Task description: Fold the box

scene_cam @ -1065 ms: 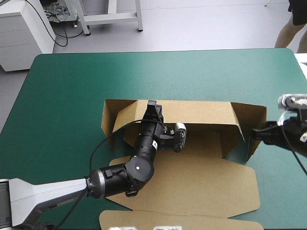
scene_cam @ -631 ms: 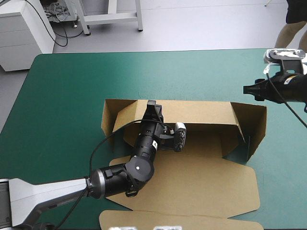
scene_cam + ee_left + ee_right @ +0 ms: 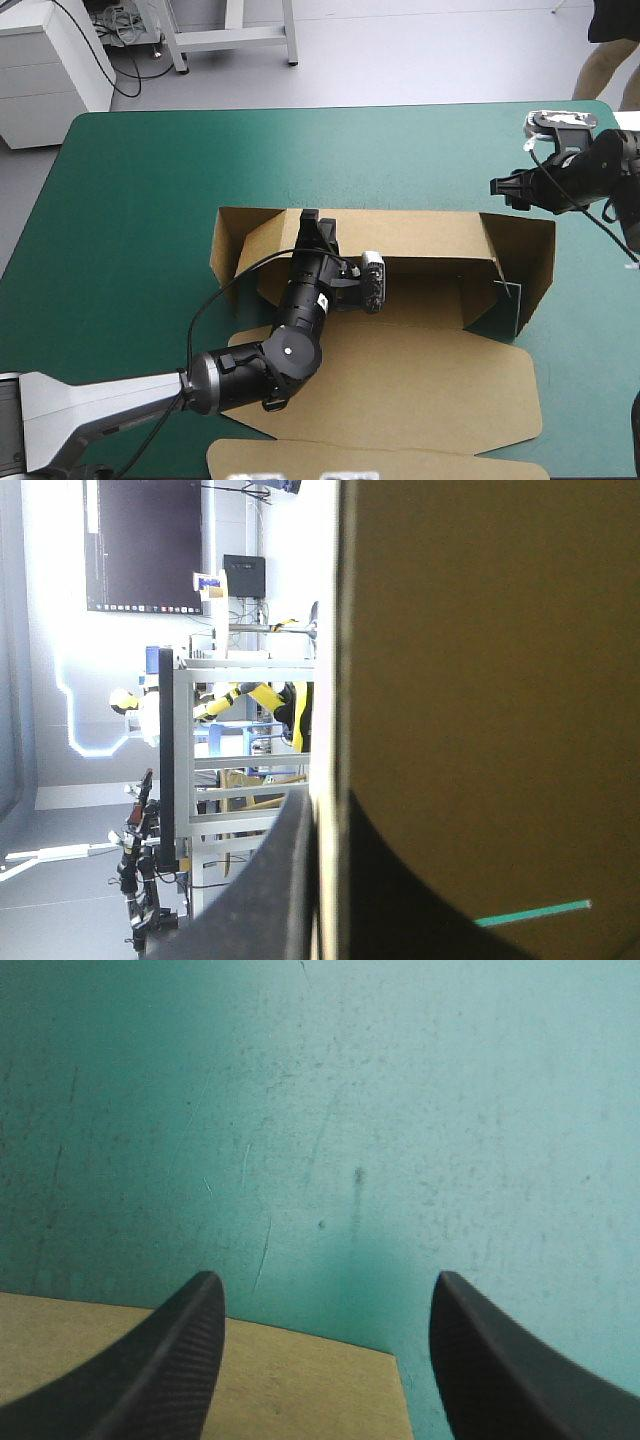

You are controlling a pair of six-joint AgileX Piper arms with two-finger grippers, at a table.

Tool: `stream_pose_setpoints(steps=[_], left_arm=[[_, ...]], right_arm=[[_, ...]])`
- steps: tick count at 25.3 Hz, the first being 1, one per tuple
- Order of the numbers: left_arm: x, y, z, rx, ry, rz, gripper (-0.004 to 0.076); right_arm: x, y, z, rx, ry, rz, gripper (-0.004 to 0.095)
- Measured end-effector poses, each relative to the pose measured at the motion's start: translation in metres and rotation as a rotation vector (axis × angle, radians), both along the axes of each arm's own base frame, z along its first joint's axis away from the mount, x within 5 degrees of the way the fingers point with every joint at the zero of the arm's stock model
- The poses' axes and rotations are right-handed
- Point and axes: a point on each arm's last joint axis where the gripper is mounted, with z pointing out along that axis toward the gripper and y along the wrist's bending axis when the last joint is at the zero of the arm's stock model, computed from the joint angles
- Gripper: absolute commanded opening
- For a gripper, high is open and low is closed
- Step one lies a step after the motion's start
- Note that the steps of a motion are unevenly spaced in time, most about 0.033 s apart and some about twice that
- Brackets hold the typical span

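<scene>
Brown board makes up the box, which sits partly folded on the table, from the middle toward the right edge. Its lid lies flat and reaches close to the near edge. At the box's left end a flap stands raised. Just right of it the left gripper is clamped on the top of the upright far wall. In the left wrist view its black fingers are pressed to either side of the board. Farther right the far wall runs on to the raised right end flap. Beyond that, the right gripper hangs above the teal-green cover near the table's far right corner, touching nothing. Its fingers stand well apart. In the right wrist view a corner of the board shows beneath them, with bare cover ahead.
</scene>
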Motion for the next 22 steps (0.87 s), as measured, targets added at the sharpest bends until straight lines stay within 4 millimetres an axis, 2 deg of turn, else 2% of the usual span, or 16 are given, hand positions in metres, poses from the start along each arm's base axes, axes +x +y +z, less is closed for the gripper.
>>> stream_pose_setpoints(steps=[7, 22], left_arm=[[0.000, 0.000, 0.000, -0.010, 0.001, 0.007, -0.0010], [0.000, 0.000, 0.001, -0.085, 0.014, 0.027, -0.0010]], right_arm=[[-0.005, 0.001, -0.027, 0.015, 0.067, -0.004, 0.0553], [-0.022, 0.003, -0.013, 0.031, 0.016, 0.002, 0.0553]])
